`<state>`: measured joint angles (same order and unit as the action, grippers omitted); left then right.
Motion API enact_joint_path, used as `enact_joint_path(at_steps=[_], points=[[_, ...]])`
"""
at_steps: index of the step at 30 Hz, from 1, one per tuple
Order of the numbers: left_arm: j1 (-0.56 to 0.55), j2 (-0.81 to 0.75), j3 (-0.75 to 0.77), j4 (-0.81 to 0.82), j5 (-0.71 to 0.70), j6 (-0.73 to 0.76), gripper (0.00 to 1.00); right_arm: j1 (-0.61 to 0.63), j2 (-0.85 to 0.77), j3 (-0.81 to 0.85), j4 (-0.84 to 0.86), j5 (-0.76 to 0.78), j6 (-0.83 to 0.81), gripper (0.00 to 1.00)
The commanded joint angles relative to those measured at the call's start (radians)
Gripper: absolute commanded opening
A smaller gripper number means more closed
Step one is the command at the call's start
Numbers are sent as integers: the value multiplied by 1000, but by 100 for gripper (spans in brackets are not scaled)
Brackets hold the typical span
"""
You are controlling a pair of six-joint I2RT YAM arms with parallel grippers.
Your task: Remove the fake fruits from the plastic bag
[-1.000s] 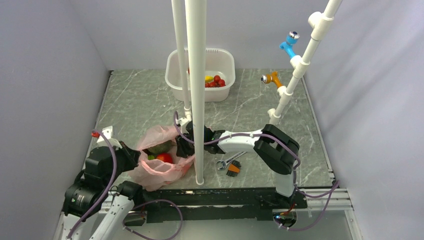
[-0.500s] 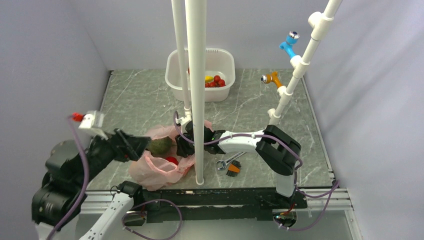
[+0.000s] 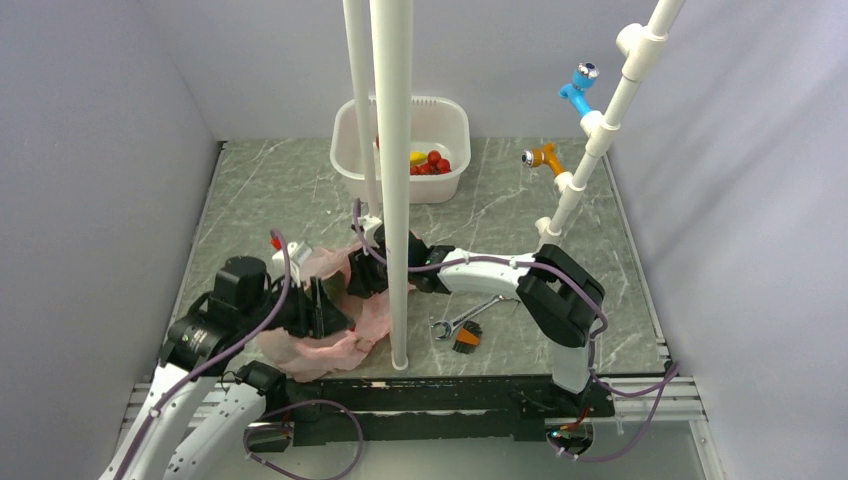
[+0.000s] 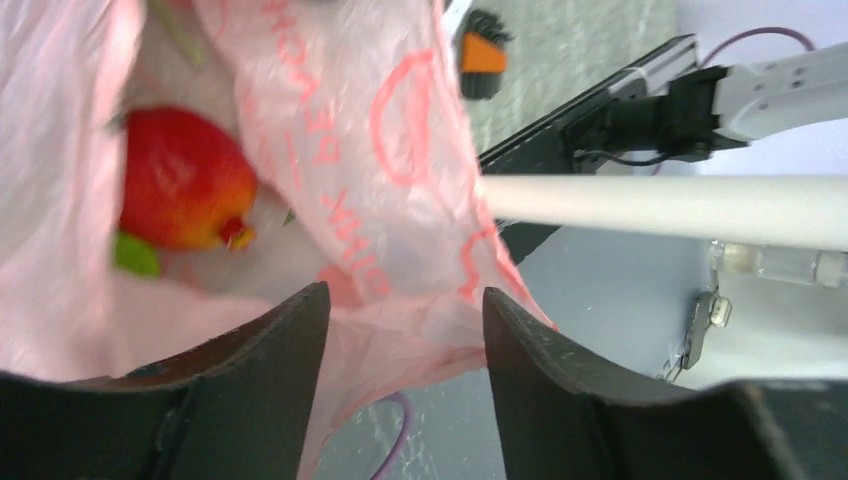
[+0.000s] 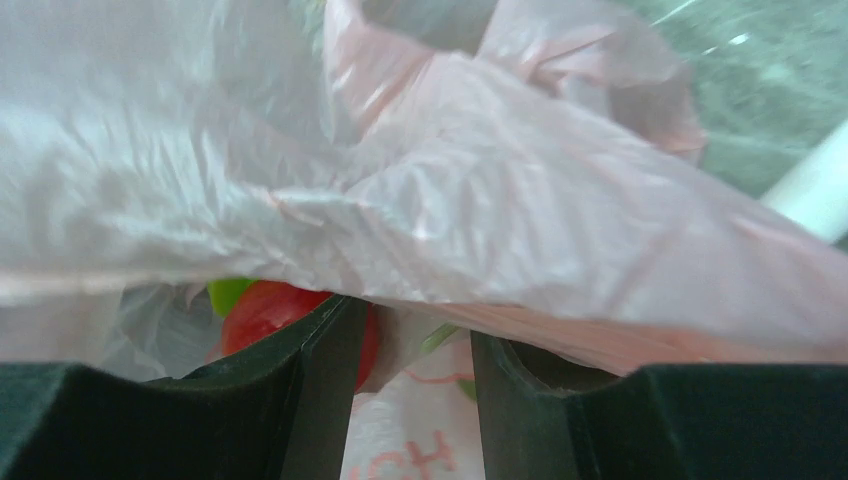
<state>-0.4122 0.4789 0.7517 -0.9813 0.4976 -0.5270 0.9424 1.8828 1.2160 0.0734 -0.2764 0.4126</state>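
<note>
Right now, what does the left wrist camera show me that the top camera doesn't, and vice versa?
Left wrist only: inside the pink bag, a red fruit lying beside a green piece. Top only: the white tub at the far edge holding red and yellow fruits, a wrench on the table, and the right claw at the bag's far side. Both: the pink bag, the open left claw at it, the white pole and the orange-handled tool.

Plastic bag (image 5: 520, 200): thin, crinkly, translucent pink film. Red fruit (image 4: 180, 190): smooth, glossy. Table (image 3: 270, 190): grey marbled, faint sheen.
</note>
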Motion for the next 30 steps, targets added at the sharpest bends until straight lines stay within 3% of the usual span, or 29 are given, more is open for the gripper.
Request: enact_joint_path(at_steps=[1,6,11,15,20,22,30], points=[[-11,-61,-51,-145,-86,-33,56,-55,34,90,28,-35,10,46],[-29,-57,-73,-245,-182,-27,52,-75,98,203,-2,6,-24,47],[-35,-49,-96,-252,-188,-14,60,-79,140,311,-46,57,-75,51],[-34,-36,-66,-226,-179,-3,71,-80,140,375,-140,7,-103,56],[-36,-20,84,-158,-190,26,87,-80,11,245,-158,-193,-107,68],[-36,18,157,-163,-238,52,89,-80,-37,200,-151,-255,-98,69],[-35,108,420,-162,-519,105,93,-8,-137,26,-79,-273,-115,63]])
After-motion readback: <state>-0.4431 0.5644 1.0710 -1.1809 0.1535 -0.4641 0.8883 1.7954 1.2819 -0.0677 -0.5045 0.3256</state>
